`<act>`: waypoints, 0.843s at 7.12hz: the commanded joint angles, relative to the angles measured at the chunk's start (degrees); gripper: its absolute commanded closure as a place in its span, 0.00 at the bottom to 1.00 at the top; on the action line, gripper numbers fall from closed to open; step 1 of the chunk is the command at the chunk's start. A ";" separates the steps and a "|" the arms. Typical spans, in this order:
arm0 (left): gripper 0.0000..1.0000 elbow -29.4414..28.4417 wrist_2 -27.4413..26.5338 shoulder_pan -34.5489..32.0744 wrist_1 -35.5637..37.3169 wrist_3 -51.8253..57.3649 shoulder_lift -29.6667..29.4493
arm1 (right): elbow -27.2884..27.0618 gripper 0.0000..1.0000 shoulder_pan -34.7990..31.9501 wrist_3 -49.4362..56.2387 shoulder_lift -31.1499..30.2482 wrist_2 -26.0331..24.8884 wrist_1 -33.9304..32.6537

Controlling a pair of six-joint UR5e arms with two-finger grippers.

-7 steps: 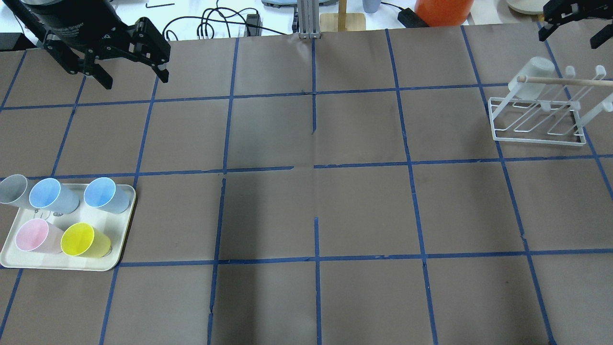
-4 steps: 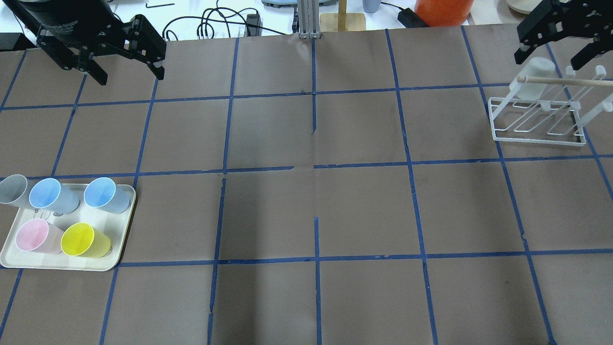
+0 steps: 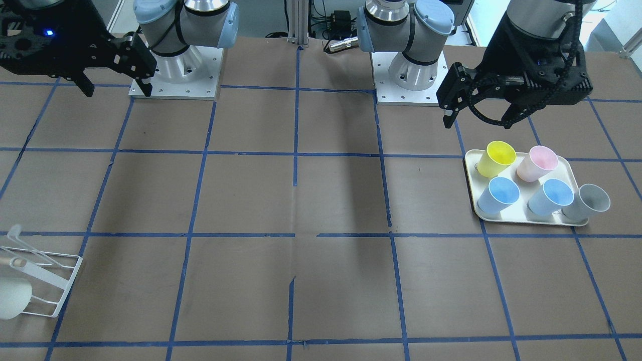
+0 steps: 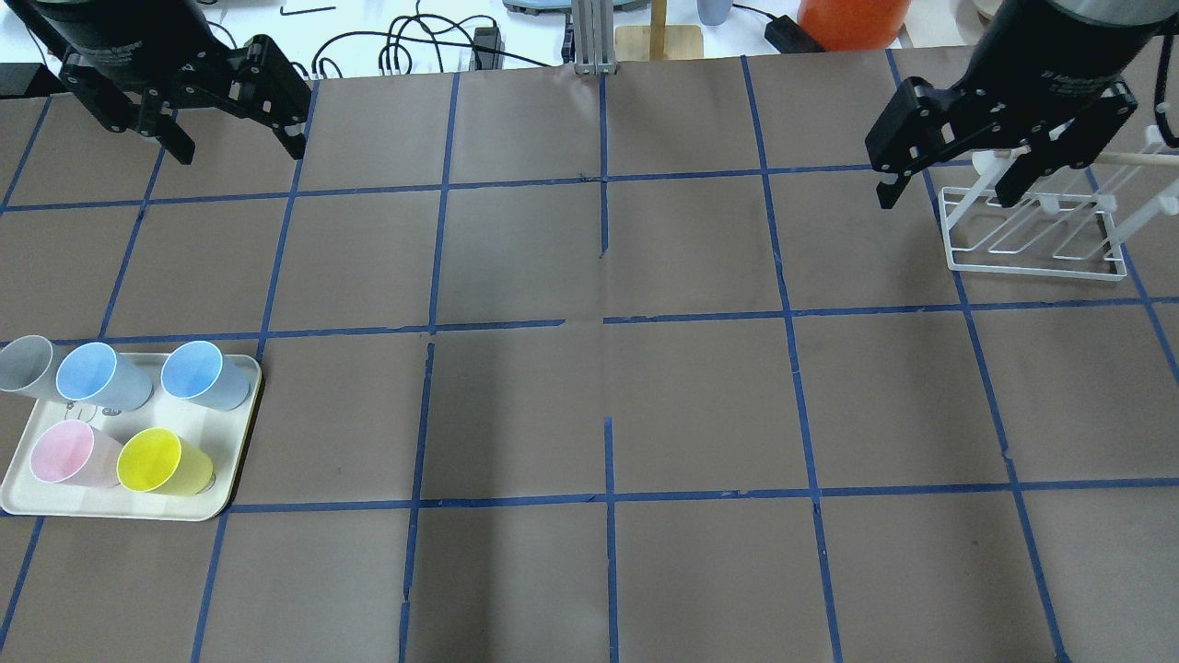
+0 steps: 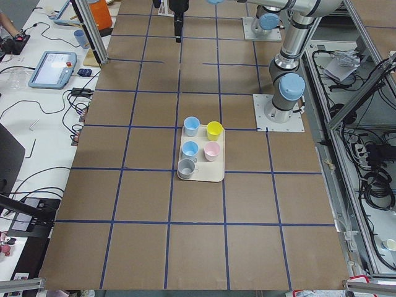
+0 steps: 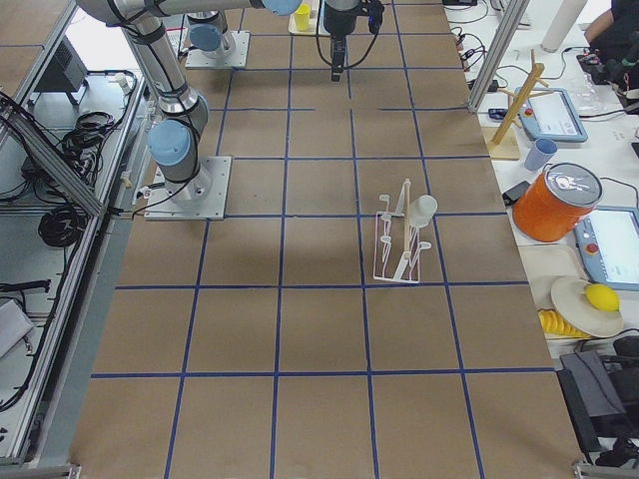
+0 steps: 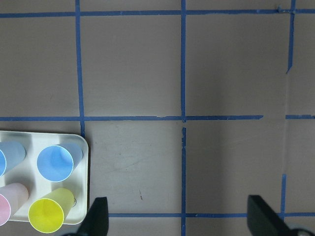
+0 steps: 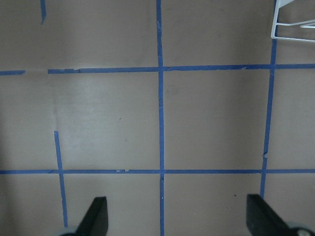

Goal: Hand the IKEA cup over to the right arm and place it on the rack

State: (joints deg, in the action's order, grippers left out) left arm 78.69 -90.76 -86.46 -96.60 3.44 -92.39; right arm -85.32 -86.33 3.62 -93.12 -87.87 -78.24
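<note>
Off-white IKEA cup (image 6: 423, 210) hangs on a prong of the rack (image 4: 1036, 271) at the table's 2 o'clock, probably so it stays put, while right gripper (image 4: 949, 189) and left gripper (image 4: 239, 147) are both spread wide, empty.

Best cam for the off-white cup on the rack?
Exterior right: the pale off-white plastic cup sits whole on the white wire rack. Front-facing crops it at the edge; overhead has the right gripper mostly covering it; the rest miss it.

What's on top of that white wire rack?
A single pale cup rests on one prong of the rack. From overhead the right claw covers the cup.
</note>
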 commanded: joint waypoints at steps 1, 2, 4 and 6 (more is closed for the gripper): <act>0.00 3.56 0.06 -0.20 0.00 0.08 2.20 | -5.10 0.00 -2.08 -2.38 -1.26 0.41 -0.59; 0.00 4.28 0.66 0.06 0.27 -0.01 2.73 | -6.17 0.00 -2.09 -2.57 -3.27 -0.36 -0.51; 0.00 3.93 -0.03 0.15 0.09 -0.01 2.57 | -6.10 0.00 -2.09 -2.83 -4.70 -0.29 -0.51; 0.00 3.76 -0.12 0.15 0.27 -0.01 2.39 | -5.83 0.00 -2.09 -2.83 -4.61 -0.37 -0.51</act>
State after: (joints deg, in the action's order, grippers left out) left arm 82.58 -90.80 -86.32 -96.43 3.47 -89.82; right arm -91.54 -88.38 0.79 -97.70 -88.22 -78.74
